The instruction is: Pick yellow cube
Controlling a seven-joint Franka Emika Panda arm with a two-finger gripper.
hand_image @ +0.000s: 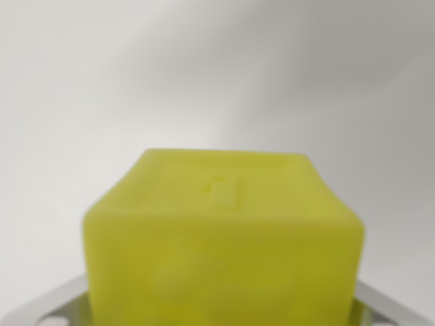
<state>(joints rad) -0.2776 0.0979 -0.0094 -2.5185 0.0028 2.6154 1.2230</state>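
The cube (224, 244) fills the lower middle of the wrist view, very close to the camera and out of focus, its near face toward 6 o'clock and its top face sloping back toward 12. Pale metal parts of the gripper (224, 316) flank it at 7 and 5 o'clock, hugging its lower corners, so the jaws look clenched on the cube, though the contact itself lies below the frame edge and cannot be confirmed. Behind the cube there is only a plain, blurred grey-white background (204, 75), and whether that is the table or a wall, and whether the cube rests on anything or hangs clear, cannot be told. Judged from this, the grasp seems made and the step in hand is the lift. To do it well, keep the squeeze steady and rise straight up, with no sideways drift or twist, since a smooth-looking cube held low on its sides could pivot or slide out. Watch that it stays centred in the frame; a shift toward 3 or 9 o'clock would hint at slipping. The fingertips, the cube's underside and its far face are all hidden. A small raised mark on the top face, near centre, is too blurred to read.
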